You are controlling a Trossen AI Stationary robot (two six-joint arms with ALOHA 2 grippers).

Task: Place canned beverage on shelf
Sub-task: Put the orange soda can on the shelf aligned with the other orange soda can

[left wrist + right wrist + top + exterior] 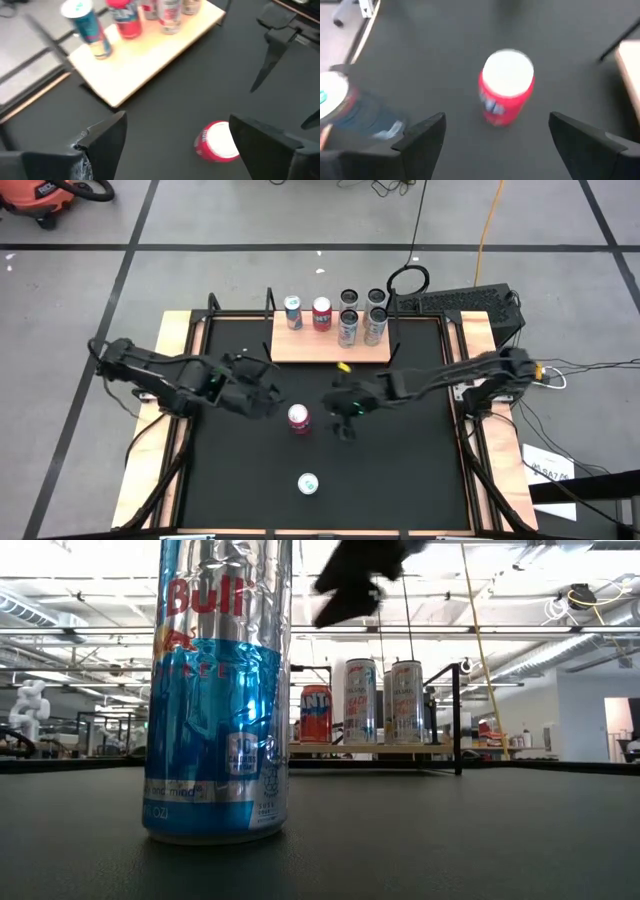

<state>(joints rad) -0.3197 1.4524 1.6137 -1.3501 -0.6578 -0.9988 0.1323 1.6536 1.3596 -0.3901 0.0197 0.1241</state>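
shelf (318, 345): far edge of black mat (400, 480); 6 cans upright on it, a blue one (293, 311), a red one (321, 313), 4 silver (361, 318) at its right end; front half of the board bare
red can (299, 418): upright mid-mat, between both grippers, touched by neither
blue-silver can (308, 483): upright, alone near the mat's front edge
left gripper (272, 402): just left of red can, fingers spread wide
right gripper (345, 420): just right of red can, fingers wide apart
room: open mat between red can and shelf front
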